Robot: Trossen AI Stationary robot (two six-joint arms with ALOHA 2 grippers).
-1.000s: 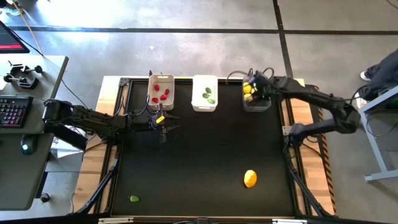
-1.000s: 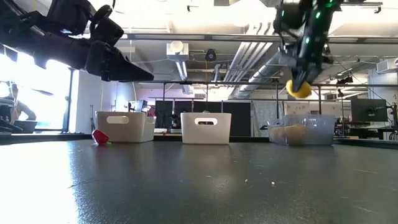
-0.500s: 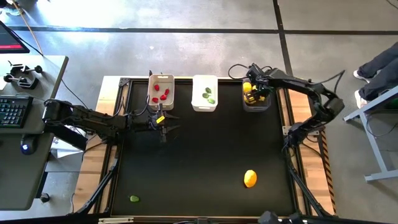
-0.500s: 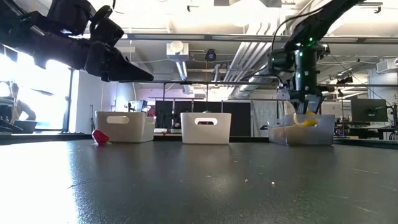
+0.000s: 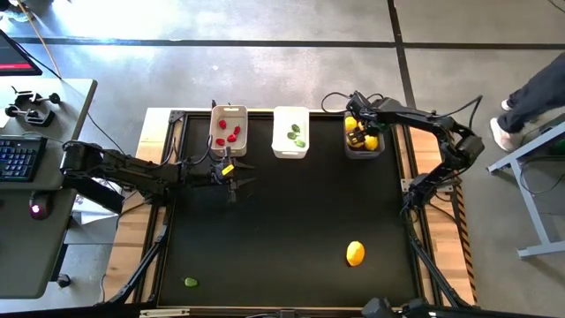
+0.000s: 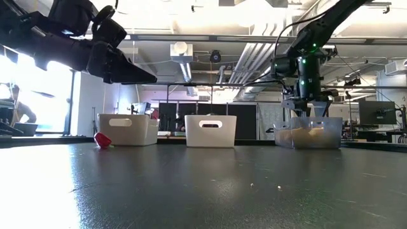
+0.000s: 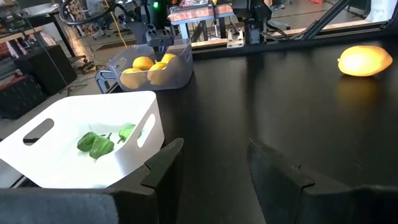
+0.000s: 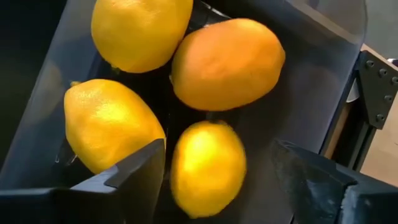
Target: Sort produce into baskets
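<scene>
My right gripper (image 8: 217,158) is open over the dark grey bin (image 5: 364,141) at the table's far right, also seen in the low view (image 6: 304,107). Several yellow and orange lemons (image 8: 227,62) lie in that bin; one (image 8: 208,168) lies below the gap between the fingers, touching neither. My left gripper (image 5: 233,182) is open and empty, above the table in front of the beige bin (image 5: 229,129), which holds red pieces. The white bin (image 5: 290,132) holds green pieces (image 7: 96,143). One lemon (image 5: 355,253) lies on the table at near right.
A small green piece (image 5: 191,283) lies at the table's near left corner. A red piece (image 6: 102,139) lies on the table beside the beige bin. A person's legs (image 5: 530,97) show on the floor beyond the table's right side. A desk with a keyboard (image 5: 18,159) stands to the left.
My right gripper has gone down to the dark grey bin with a lemon and let it go. The lemon, held above the bin a second ago, now lies in the bin among the others. A person has walked along the right side.
</scene>
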